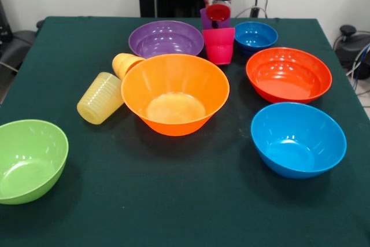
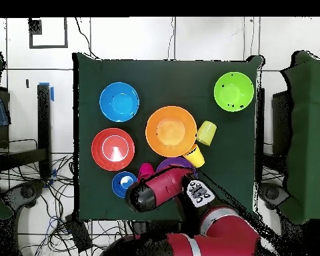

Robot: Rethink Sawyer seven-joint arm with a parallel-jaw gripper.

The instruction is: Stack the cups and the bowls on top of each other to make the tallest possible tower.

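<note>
Nothing is stacked; all 6 bowls sit apart on the dark green table (image 1: 173,201). Nearest, at the front left corner, the lime green bowl (image 1: 29,160) sits upright, and front right is the light blue bowl (image 1: 298,139), also upright. Mid-table is the big orange-yellow bowl (image 1: 175,93), empty. Just left of it the ribbed pale yellow cup (image 1: 101,98) lies on its side, and the orange-yellow cup (image 1: 125,63) lies tipped too, tucked against the big bowl's rim. Right of centre, behind the light blue one, is the red-orange bowl (image 1: 288,74). Further back the purple bowl (image 1: 166,38) sits behind the orange-yellow bowl, near but not nested. The red-pink cup (image 1: 218,45) stands upright just right of the purple bowl, between it and the small dark blue bowl (image 1: 255,35). Right behind the red-pink cup the translucent purple cup (image 1: 206,19) is partly hidden. The gripper (image 1: 218,5) hangs over that back spot above the 2 cups; its fingers don't show clearly, so I can't tell if it's released or clenched. Overhead, the red and black arm (image 2: 164,190) covers most of the purple bowl.
</note>
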